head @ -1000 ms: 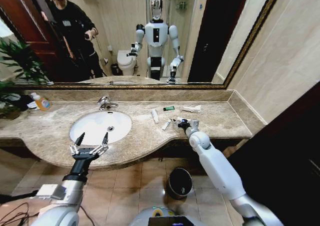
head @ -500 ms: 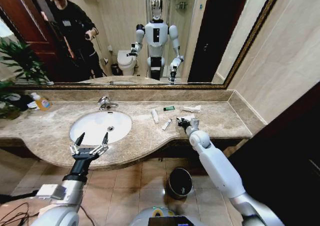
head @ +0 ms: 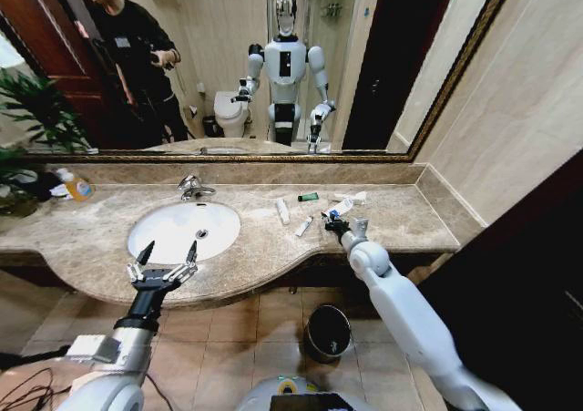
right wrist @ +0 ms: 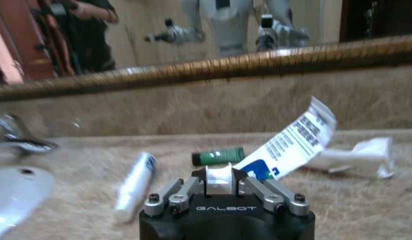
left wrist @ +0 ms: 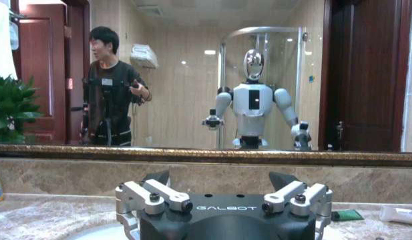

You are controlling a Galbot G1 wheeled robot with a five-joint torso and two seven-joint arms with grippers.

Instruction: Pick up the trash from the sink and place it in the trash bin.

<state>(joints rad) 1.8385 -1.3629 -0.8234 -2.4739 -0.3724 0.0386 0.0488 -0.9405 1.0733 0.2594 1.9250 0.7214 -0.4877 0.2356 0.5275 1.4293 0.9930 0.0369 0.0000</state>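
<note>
Right claw (head: 333, 226) sits over the marble worktop (head: 410, 220), to the right of the sink (head: 182, 229). Its fingers are drawn narrow and pinched on the lower end of a white wrapper with blue print (right wrist: 293, 142). In the right wrist view the wrapper rises from between the fingertips and leans up and away toward the mirror, its far end clear of the worktop.

Other trash lies on the worktop, none of it inside the basin:
- small dark-green piece (right wrist: 219, 156), just beyond the right claw, lying flat, apart from the held wrapper.
- white tube (right wrist: 135, 186), lying flat to the sink side of the claw, apart from it.
- crumpled white wrapper (right wrist: 358, 157), beyond the held wrapper on the side away from the sink.
- In the head view a second small white tube (head: 302, 226) lies between the first tube (head: 281, 210) and the right claw, near the claw's fingers.

Left claw (head: 164, 254) hovers at the front rim of the sink, fingers spread wide, holding nothing.

Trash bin (head: 327, 332) stands on the tiled floor below the worktop's front edge, between the two arms, nearer the right one.
</note>
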